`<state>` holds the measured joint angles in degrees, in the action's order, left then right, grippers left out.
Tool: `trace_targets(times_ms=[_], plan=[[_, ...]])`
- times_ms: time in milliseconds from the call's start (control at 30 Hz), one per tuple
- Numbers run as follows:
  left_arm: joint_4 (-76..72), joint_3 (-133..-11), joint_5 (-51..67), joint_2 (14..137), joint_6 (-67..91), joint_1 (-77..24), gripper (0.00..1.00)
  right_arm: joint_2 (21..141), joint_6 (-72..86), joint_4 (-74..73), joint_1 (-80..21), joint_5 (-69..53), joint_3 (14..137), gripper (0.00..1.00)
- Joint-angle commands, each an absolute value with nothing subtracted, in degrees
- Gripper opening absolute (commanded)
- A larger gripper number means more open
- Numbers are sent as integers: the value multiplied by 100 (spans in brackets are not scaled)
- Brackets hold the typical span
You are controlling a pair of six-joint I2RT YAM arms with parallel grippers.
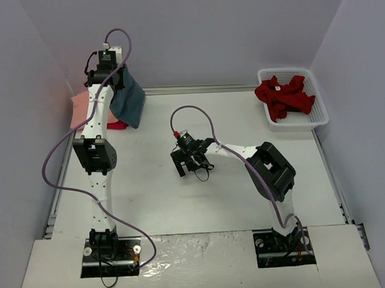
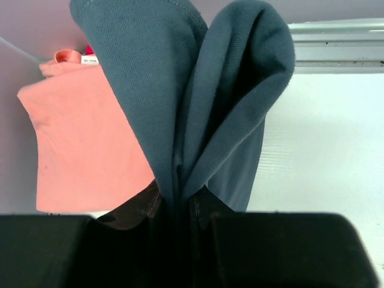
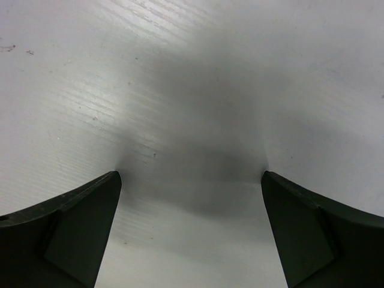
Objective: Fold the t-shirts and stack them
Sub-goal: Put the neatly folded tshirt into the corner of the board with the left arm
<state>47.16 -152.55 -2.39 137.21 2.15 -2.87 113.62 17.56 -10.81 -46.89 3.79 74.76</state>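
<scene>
Slate-blue t-shirt (image 2: 198, 108) hangs bunched from the left gripper (image 2: 180, 211), whose jaws are nearly closed on a doubled fold, raised at the far left corner of the desk (image 1: 156, 196). Recommended: lower it slowly onto the stack of folded t-shirts so the cloth lies flat (a bunched grip likely lands creased). Salmon-pink t-shirt (image 2: 84, 144) and crimson t-shirt (image 1: 118, 125) lie just below; dragging them is the risk. Right gripper (image 3: 191, 180) hovers mid-desk, wide and empty. Dark red t-shirt (image 1: 284, 98) sits crumpled in the basket (image 1: 319, 119).
</scene>
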Motion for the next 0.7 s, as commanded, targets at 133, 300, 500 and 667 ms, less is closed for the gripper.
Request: trace_targets(times_ms=[133,300,500,667], plan=[[4192,-15768,-237,13263,-202,-272,2,12120,1784,-1485,-4852,281,7400,100],[4166,-15820,-264,13201,-237,-264,2,12305,1784,-1468,-4913,202,7506,100],[4105,-15820,-185,13140,-167,-141,2,12445,1784,-1468,-4957,176,7602,100],[4096,-15838,-132,13113,-141,-97,2,12507,1784,-1468,-4966,123,7646,100]])
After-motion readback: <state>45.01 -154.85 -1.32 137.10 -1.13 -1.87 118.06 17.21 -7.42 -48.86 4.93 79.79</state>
